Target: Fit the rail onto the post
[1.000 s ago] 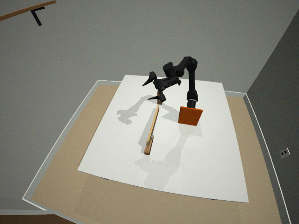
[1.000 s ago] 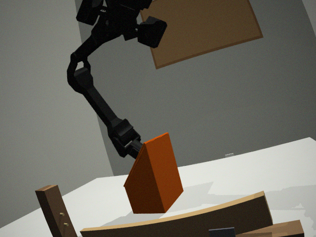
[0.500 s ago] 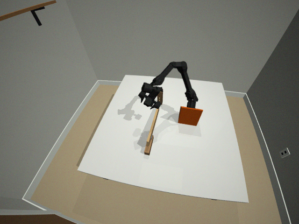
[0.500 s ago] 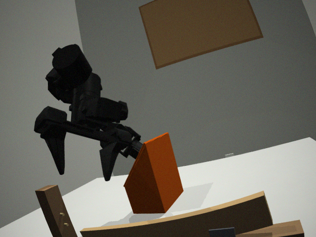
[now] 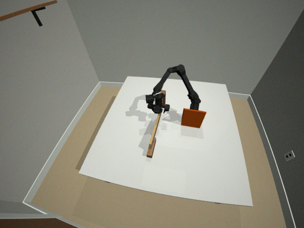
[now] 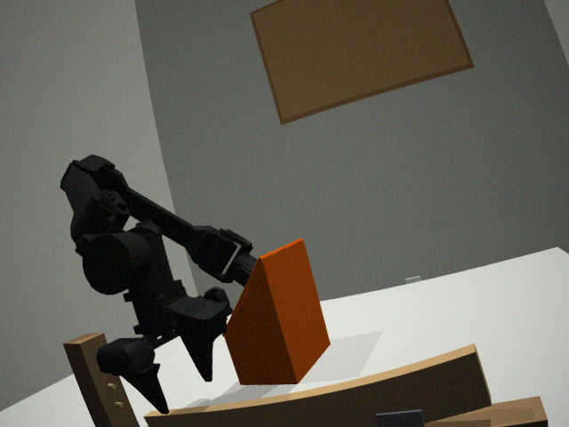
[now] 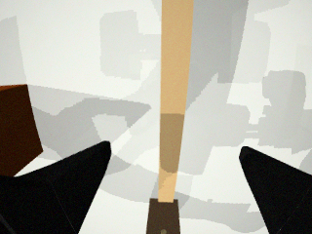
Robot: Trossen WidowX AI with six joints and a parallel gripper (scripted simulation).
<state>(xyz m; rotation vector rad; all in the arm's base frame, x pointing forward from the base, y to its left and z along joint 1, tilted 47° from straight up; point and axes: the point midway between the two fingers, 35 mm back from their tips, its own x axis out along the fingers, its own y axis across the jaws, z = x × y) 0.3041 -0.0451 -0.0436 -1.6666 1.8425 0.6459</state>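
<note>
The long, slightly bowed wooden rail [image 5: 155, 127] [image 6: 436, 381] [image 7: 176, 63] has its far end in the dark bracket [image 6: 399, 418] on the low footboard block [image 5: 149, 154] [image 6: 519, 409]. Its near end is low, in front of the upright wooden post [image 5: 163, 94] [image 6: 86, 367] [image 7: 155, 219]. Two pegs stick out of the post, an upper peg [image 6: 111, 386] and a lower peg [image 6: 119, 404], both outside the rail. My gripper [image 6: 187, 396] [image 7: 176, 150] is wide open and empty, pointing down over the rail near the post end, one finger to each side of it. The rail's underside there is hidden.
The orange wedge-shaped block [image 5: 193, 118] [image 6: 276, 321] [image 7: 17, 129] stands in front of the arm's base, off to one side of the rail. The white table [image 5: 208, 166] [image 6: 482, 312] carries it all. Arm shadows fall around the rail.
</note>
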